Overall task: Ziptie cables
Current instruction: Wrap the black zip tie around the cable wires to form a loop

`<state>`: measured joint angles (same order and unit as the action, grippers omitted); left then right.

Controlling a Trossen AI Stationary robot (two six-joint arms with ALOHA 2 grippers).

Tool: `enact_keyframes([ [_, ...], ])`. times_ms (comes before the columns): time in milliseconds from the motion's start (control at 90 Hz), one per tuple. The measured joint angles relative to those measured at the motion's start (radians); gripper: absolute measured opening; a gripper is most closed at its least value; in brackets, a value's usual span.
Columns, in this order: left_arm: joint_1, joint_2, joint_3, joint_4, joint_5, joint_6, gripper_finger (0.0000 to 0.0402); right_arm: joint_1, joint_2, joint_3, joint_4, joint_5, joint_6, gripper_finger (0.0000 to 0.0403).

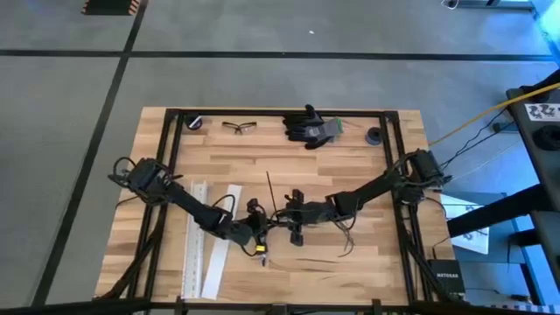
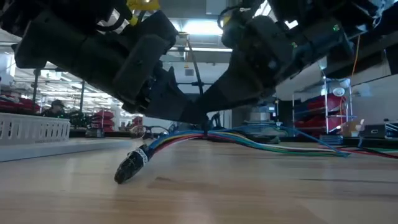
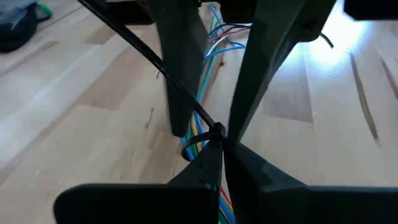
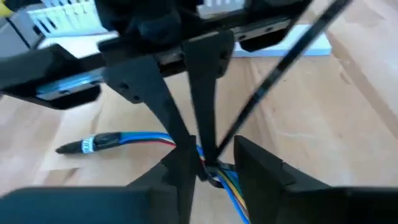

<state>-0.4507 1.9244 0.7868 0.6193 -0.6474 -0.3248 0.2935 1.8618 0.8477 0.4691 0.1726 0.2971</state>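
Cables (image 2: 249, 138) between white strips (image 1: 210, 236), gloves (image 1: 308, 128).

Both grippers crowd the cables (image 1: 302, 234) mid-table, no gap between them. White strips (image 1: 210, 238) block the left side; gloves (image 1: 311, 128), glasses (image 1: 238, 127) line far edge. Front-right tabletop open.

The table (image 1: 350, 254) is pale planked wood, smooth and faintly satin. The cables (image 2: 249, 138) wear glossy coloured plastic sheathing. The zip tie (image 3: 143, 46) is thin black plastic. Both grippers' fingers (image 3: 180, 74) look matt black plastic.
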Motion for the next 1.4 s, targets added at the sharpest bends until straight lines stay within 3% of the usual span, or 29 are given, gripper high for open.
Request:
enact_keyframes([
  [122,0.0,0.0,0.0,0.0,0.0,0.0,0.0,0.003,0.0,0.0,0.006,0.004,-0.077,0.001],
  [344,0.001,0.012,0.0,0.003,0.013,-0.024,0.0,0.023,0.001,0.0,0.055,0.167,-0.247,0.0],
  [544,-0.002,0.095,0.001,0.043,0.06,-0.117,0.0,0.048,-0.018,0.027,0.013,0.318,-0.415,0.0],
  [744,-0.005,0.097,0.002,0.051,0.069,-0.113,0.0,0.046,-0.039,0.045,-0.054,0.334,-0.397,0.0],
  [922,-0.008,0.065,0.0,0.04,0.079,-0.067,0.0,0.046,-0.046,0.045,-0.144,0.313,-0.262,0.0001],
  [1078,-0.006,0.065,0.0,-0.004,0.073,-0.092,0.0,0.044,-0.125,0.068,-0.354,0.263,-0.087,0.0012],
  [1178,-0.005,0.065,0.0,-0.009,0.072,-0.096,0.0,0.039,-0.178,0.075,-0.471,0.181,0.0,0.0043],
  [1400,0.001,0.065,0.0,0.003,0.069,-0.089,0.0,0.039,-0.202,0.075,-0.533,-0.01,0.036,0.0127],
])
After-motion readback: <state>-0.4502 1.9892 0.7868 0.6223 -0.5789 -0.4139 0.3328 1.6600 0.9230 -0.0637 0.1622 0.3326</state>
